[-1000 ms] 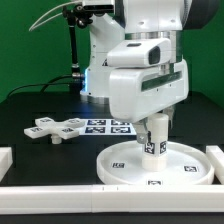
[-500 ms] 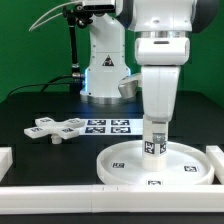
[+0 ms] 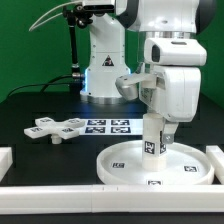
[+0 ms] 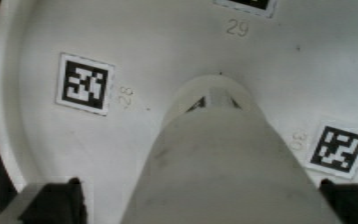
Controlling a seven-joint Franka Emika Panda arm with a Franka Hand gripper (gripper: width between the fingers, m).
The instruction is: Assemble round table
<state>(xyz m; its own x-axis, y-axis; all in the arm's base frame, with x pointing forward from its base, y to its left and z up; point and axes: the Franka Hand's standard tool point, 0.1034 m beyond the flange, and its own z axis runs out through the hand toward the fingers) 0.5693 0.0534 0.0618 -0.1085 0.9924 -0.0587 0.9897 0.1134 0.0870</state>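
Observation:
The large rimmed disc (image 3: 195,168) lies flat at the front right of the black surface. The short post (image 3: 153,140) stands upright on its central hub. My gripper (image 3: 155,125) reaches down over the post's top, one finger on each side. In the wrist view the post (image 4: 220,150) runs down the middle over the disc (image 4: 158,40). The dark fingertips (image 4: 51,203) stand off from the post's sides with gaps showing, so my gripper (image 4: 202,205) is open around it. The flat lobed cross piece (image 3: 55,128) lies on the exterior view's left.
The marker board (image 3: 108,126) lies between the cross piece and the disc. White rails edge the surface at the front (image 3: 60,200) and on the exterior view's left (image 3: 5,157). The arm's base (image 3: 105,70) stands behind.
The hand has turned about the post's axis over the last second, its wide side now facing a different way. The post, disc and cross piece have stayed in place.

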